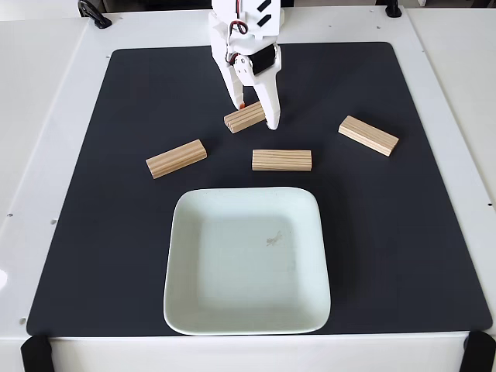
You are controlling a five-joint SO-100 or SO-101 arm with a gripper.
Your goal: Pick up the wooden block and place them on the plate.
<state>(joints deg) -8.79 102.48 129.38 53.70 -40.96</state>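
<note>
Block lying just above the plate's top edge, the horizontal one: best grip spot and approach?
Take that wooden block at mid-length, coming from straight above, pincer fingers across its narrow width. It lies flat on the black mat with its long axis left-right in the fixed view, both long sides free, apart from the plate and the other blocks.

The white arm [244, 35] is seen reaching down from the top edge of the fixed view. Its tool [256, 115] is pointed downward, its two fingers [270, 108] spread apart and straddling a block [245, 117].
</note>
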